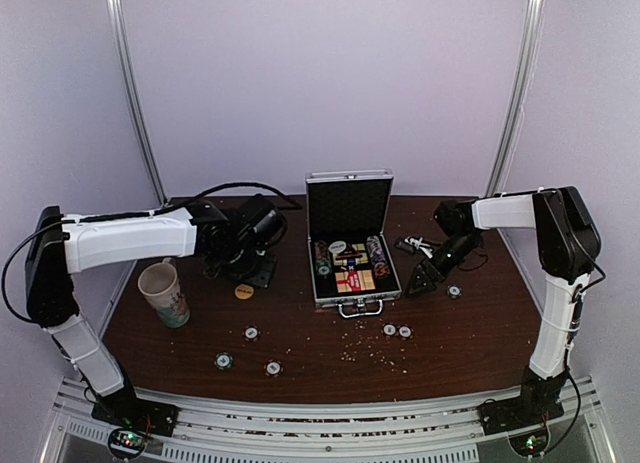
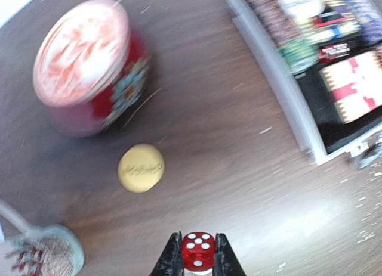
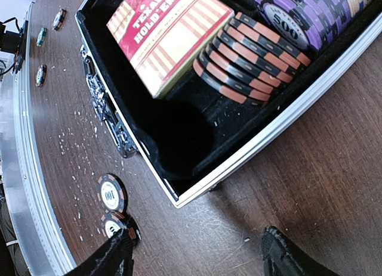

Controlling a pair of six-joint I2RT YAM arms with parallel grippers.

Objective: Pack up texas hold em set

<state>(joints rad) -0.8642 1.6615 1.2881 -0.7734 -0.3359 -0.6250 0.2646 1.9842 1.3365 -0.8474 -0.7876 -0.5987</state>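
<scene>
The silver case [image 1: 352, 283] lies open at mid-table with its lid upright. It holds rows of chips [image 3: 250, 55] and the red-yellow card box [image 3: 167, 31]. My left gripper [image 2: 199, 261] is shut on a small red die [image 2: 199, 251] above the table, left of the case [image 2: 280, 91]. The yellow disc [image 2: 141, 167] lies on the table just ahead of it and also shows in the top view [image 1: 243, 291]. My right gripper [image 3: 197, 258] is open and empty, low beside the case's front right corner [image 3: 179, 198]. Two loose chips [image 3: 112, 192] lie by its left finger.
A red-and-white tin [image 2: 89, 67] stands beyond the disc. A patterned mug stands at the left. Loose chips [image 1: 251, 333] lie scattered along the table's front, and one [image 1: 454, 292] lies by the right gripper [image 1: 425, 278]. Crumbs litter the wood.
</scene>
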